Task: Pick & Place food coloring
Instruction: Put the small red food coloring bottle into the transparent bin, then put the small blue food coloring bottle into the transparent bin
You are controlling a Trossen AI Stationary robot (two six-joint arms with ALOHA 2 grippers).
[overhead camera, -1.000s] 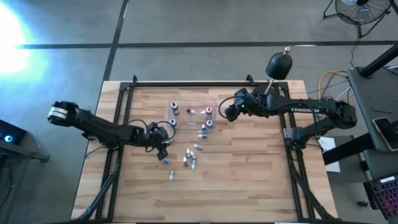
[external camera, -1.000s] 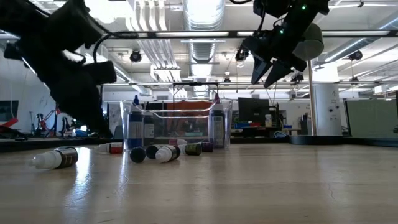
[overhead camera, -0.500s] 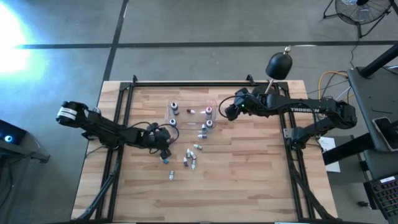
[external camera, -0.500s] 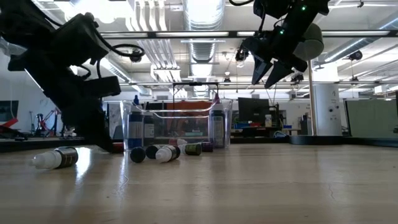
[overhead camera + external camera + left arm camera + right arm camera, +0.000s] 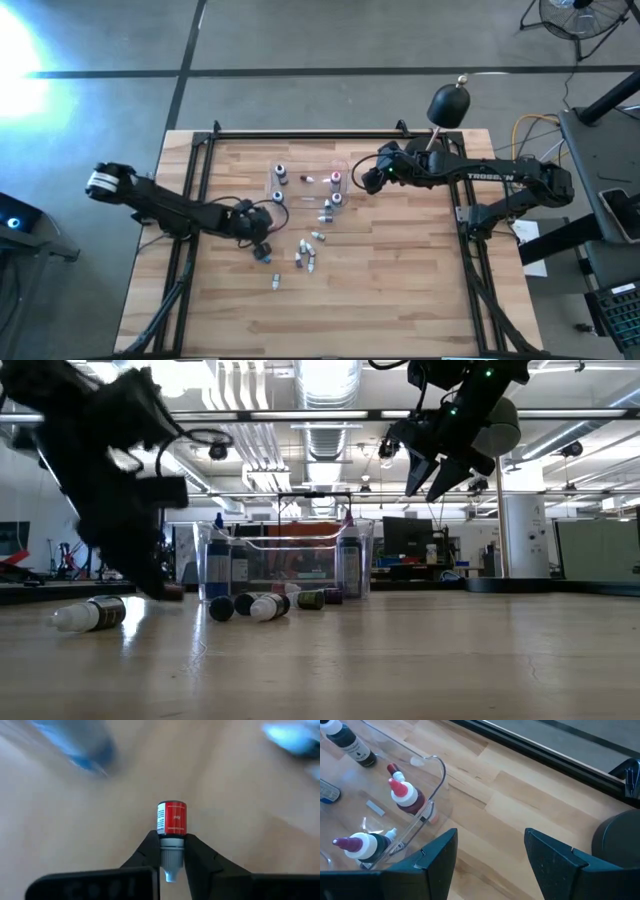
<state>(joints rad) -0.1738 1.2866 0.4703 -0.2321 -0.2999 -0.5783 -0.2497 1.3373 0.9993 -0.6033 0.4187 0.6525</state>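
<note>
The food coloring is several tiny dropper bottles. Some stand in a clear tray [image 5: 310,190], one with a red tip [image 5: 402,795]. Others lie loose on the wood [image 5: 305,255], one at the near left [image 5: 90,613]. My left gripper [image 5: 261,240] is low over the table, left of the loose bottles, and shut on a red-labelled bottle [image 5: 172,819]. My right gripper [image 5: 362,180] hangs open, high above the bare wood just right of the tray, with nothing between its fingers [image 5: 490,855]. My left gripper pinches the red-labelled bottle's white cap end [image 5: 172,849] between its two fingers. The fingers slant down from the table's left side and lie along the bottle, whose red body points away from them. Whether the bottle rests on the wood or hangs just clear, I cannot tell.
A black rail frame [image 5: 300,133] borders the table's far and side edges. A black round lamp head [image 5: 449,104] stands at the far right. Bare wood lies toward the near and right sides [image 5: 400,290].
My left gripper has tipped further down at the red-labelled bottle, which lay free on the wood beside it a second ago, and has taken hold of it. The left arm's shoulder end has swayed a little. My right arm has kept still.
</note>
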